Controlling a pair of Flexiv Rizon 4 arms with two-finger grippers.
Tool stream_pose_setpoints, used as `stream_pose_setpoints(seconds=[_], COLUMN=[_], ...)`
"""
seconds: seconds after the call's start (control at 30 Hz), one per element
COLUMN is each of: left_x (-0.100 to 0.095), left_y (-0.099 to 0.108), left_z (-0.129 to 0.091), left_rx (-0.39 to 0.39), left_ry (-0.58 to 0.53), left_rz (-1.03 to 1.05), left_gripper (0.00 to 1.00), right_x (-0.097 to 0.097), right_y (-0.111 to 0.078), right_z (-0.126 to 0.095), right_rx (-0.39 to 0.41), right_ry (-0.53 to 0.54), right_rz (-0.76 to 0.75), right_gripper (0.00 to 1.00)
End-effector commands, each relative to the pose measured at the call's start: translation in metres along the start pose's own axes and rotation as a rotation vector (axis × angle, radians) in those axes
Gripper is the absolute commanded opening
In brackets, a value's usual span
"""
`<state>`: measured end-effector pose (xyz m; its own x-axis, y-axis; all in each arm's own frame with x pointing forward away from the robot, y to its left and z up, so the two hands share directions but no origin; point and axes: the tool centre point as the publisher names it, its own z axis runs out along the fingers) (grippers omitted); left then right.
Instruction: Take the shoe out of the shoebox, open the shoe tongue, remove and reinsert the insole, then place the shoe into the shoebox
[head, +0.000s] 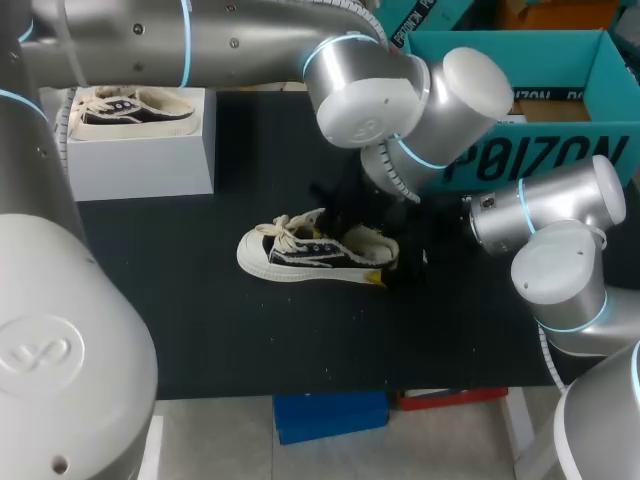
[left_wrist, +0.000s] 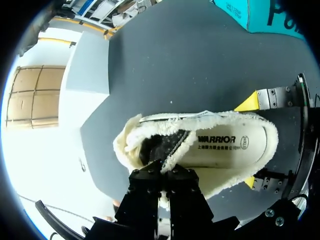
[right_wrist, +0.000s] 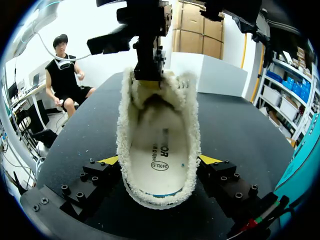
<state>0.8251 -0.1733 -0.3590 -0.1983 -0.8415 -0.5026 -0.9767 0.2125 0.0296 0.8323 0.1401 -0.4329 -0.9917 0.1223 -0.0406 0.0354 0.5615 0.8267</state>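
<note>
Bracing the black-and-cream fleece-lined canvas shoe (head: 315, 255) on the black table mat (head: 200, 330), the right gripper (right_wrist: 161, 160) clamps its heel. The left gripper (left_wrist: 163, 170), closed on the tongue (left_wrist: 176, 144), should peel it toeward gently.

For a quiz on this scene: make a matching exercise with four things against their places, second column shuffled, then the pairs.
1. centre shoe
2. second shoe
3. shoebox
4. left jaws

A. teal, at the far right
B. closed on the centre shoe's tongue
C. in the white box
D. on the black tabletop, heel clamped between the right jaws

Pairs: 1-D; 2-C; 3-A; 4-B.
</note>
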Motion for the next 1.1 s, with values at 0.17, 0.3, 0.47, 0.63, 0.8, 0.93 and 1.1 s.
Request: stream_pose_setpoints(seconds=[0.17,0.3,0.47,0.63,0.8,0.93,1.1], left_x=[-0.021,-0.034,-0.053,-0.069,-0.082,-0.09,-0.092], left_y=[-0.003,-0.003,0.004,0.011,0.016,0.02,0.023], left_z=[-0.022,-0.023,-0.017,-0.001,0.014,0.022,0.033], left_rx=[0.031,0.043,0.064,0.058,0.042,0.029,0.013], left_ry=[0.083,0.107,0.105,0.086,0.063,0.061,0.05], left_rz=[-0.063,-0.094,-0.126,-0.156,-0.202,-0.222,-0.236], left_gripper=[0.0,0.0,0.0,0.0,0.0,0.0,0.0], right_x=[0.001,0.001,0.001,0.001,0.001,0.001,0.001], right_y=[-0.001,-0.001,-0.001,-0.001,-0.001,-0.001,-0.001], right_z=[0.001,0.001,0.001,0.001,0.001,0.001,0.001], right_rx=[0.003,0.003,0.003,0.003,0.003,0.003,0.003], right_ry=[0.002,0.002,0.002,0.002,0.002,0.002,0.002], right_rz=[0.002,0.002,0.002,0.002,0.002,0.002,0.002], right_gripper=[0.0,0.0,0.0,0.0,0.0,0.0,0.0])
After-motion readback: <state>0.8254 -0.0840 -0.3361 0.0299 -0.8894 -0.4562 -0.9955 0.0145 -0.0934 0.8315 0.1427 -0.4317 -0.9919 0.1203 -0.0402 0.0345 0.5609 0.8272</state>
